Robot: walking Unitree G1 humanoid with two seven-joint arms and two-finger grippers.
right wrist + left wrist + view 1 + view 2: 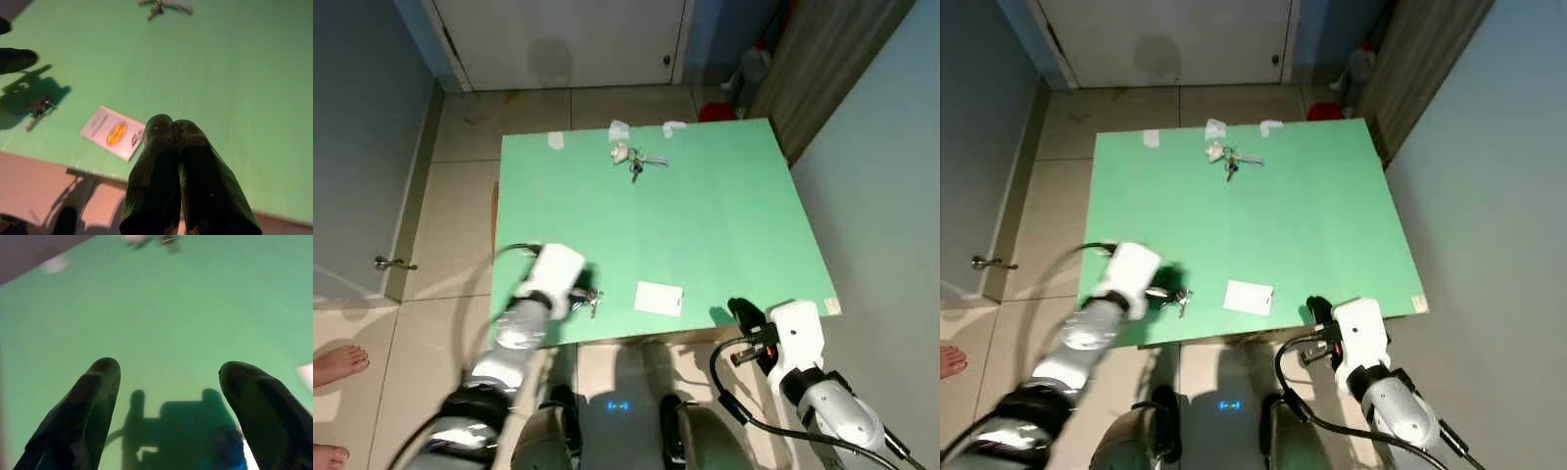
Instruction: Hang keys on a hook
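Two key bunches lie on your green table (724,225): small metal keys (591,298) lower left beside your spread left gripper (166,377), light, slippery; pinch their ring. Right gripper (171,128) clenched, empty.

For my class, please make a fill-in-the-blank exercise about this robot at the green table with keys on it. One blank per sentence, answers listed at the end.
1. The left gripper hangs over the green table with its fingers ____.
2. The right gripper has its two fingers pressed ____.
3. A small key bunch lies near the table's front edge, beside the robot's ____ arm.
4. A white card lies ____ on the table, between the two arms.

Missing words: open; together; left; flat
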